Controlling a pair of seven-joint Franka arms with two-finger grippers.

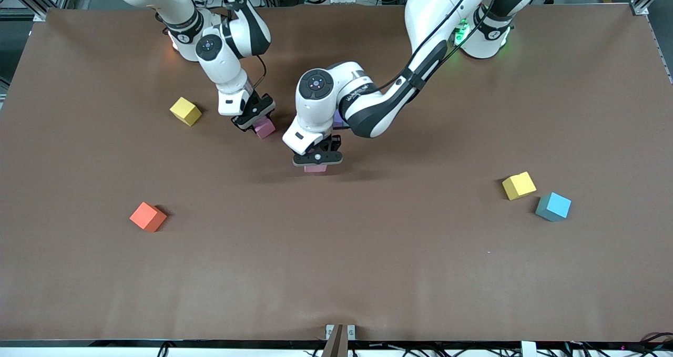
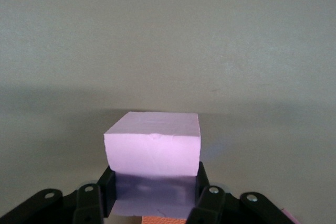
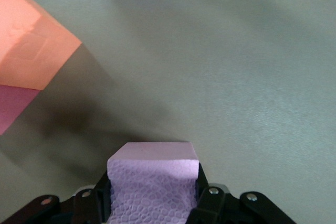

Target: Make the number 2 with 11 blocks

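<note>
My left gripper (image 1: 317, 160) is shut on a pink block (image 1: 315, 168) low over the middle of the table; its fingers (image 2: 106, 184) press that block's (image 2: 152, 145) two sides. My right gripper (image 1: 256, 116) is down at the table, toward the right arm's end, shut on another pink block (image 1: 265, 128) that fills the gap between its fingers (image 3: 203, 187). An orange block (image 3: 31, 40) and a magenta one (image 3: 13, 106) show close by in the right wrist view. The number 2 is hidden: the left arm covers that spot, and only a purple block's edge (image 1: 339, 119) peeks out.
Loose blocks lie on the brown table (image 1: 368, 273): a yellow one (image 1: 185, 110) and an orange one (image 1: 148, 216) toward the right arm's end, another yellow one (image 1: 519, 185) and a light blue one (image 1: 553, 206) toward the left arm's end.
</note>
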